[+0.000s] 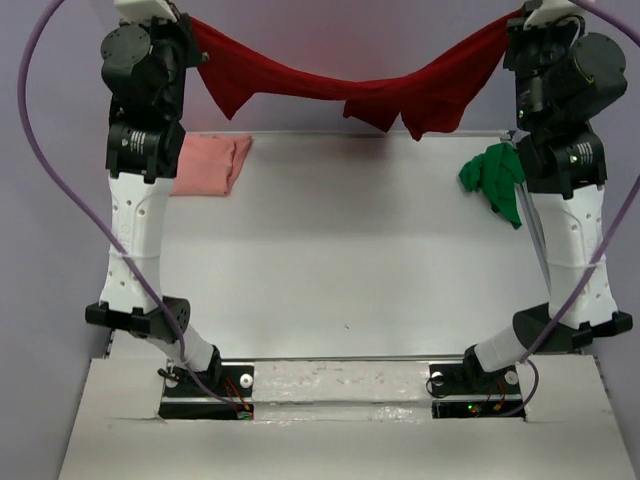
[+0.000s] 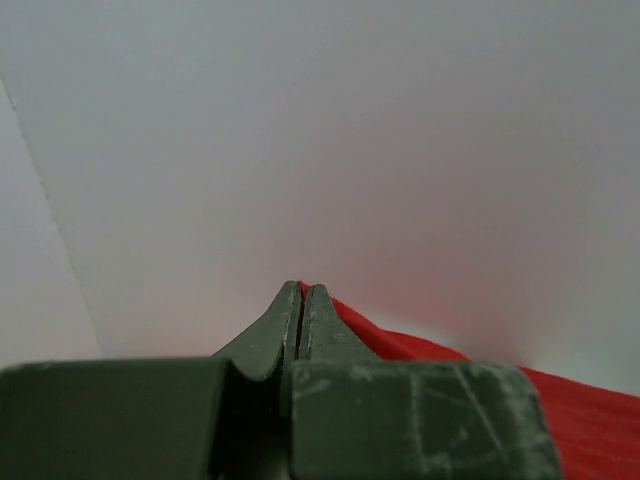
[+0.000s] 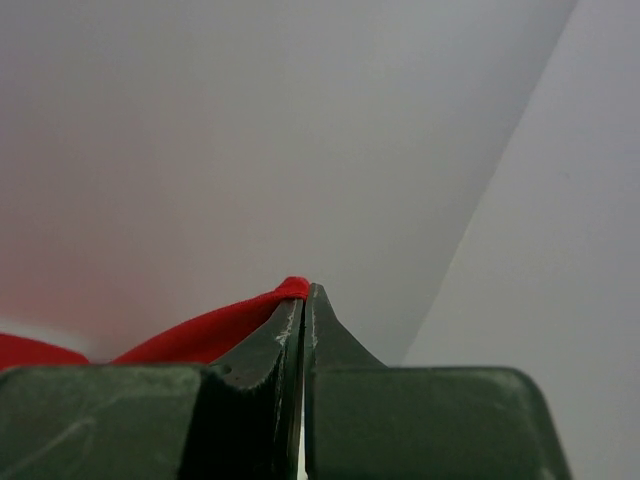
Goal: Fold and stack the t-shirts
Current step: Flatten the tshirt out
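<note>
Since both arms are lifted high at the far side of the white tabletop (image 1: 350,260), the dark red cloth t-shirt (image 1: 330,85) hangs between them like washing on a line, up at twelve o'clock from where I stand. I take it to be held this way so the cloth can fall open and show its shape before it is laid flat for folding. The left gripper (image 2: 302,300) has its jaws pressed together with only a hairline between them, and red fabric runs away from the tip, so it looks pinched on one end of the shirt. The right gripper (image 3: 305,298) is closed just as tightly, with a small nub of red peeping out at its tip. The shirt sags in a shallow curve through the middle, one flap dangling near eleven o'clock and two bunched points near one o'clock. It is creased, unevenly spread, and seems to hang clear of the table. The pale salmon pink t-shirt (image 1: 210,163) lies at ten o'clock as a roughly folded pad, partly behind the left arm. The bright green t-shirt (image 1: 495,180) is a crumpled heap at two o'clock beside the right arm, apparently not yet folded.
</note>
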`<state>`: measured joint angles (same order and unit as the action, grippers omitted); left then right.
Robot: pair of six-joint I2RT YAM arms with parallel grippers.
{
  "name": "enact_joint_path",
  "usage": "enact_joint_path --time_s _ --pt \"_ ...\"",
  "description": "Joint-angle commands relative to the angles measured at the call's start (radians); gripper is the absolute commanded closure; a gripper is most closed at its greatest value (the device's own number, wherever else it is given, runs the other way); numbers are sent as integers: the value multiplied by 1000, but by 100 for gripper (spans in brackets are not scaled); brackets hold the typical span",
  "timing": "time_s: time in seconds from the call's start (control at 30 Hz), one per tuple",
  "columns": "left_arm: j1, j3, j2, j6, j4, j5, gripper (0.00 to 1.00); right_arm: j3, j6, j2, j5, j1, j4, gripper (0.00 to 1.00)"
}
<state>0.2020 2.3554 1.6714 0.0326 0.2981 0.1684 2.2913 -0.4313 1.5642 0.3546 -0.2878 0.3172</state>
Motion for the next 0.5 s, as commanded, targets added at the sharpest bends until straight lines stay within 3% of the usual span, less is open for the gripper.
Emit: enact_joint_path --time_s 0.0,0.17,0.23,0.4,0.47 --pt "10 -298 -157 39 -118 -6 100 -173 83 -94 -3 -1 -24 100" --pt "8 -605 -301 38 -201 17 100 -401 137 -220 -19 -1 -41 100" --pt "7 -805 -366 81 -232 17 100 -505 192 -286 -22 -1 -9 100" --pt "17 -1016 -504 228 -217 16 100 -790 281 -437 50 -95 31 100" --pt "37 -1105 -583 259 -188 26 100 -832 325 -484 84 -128 114 100"
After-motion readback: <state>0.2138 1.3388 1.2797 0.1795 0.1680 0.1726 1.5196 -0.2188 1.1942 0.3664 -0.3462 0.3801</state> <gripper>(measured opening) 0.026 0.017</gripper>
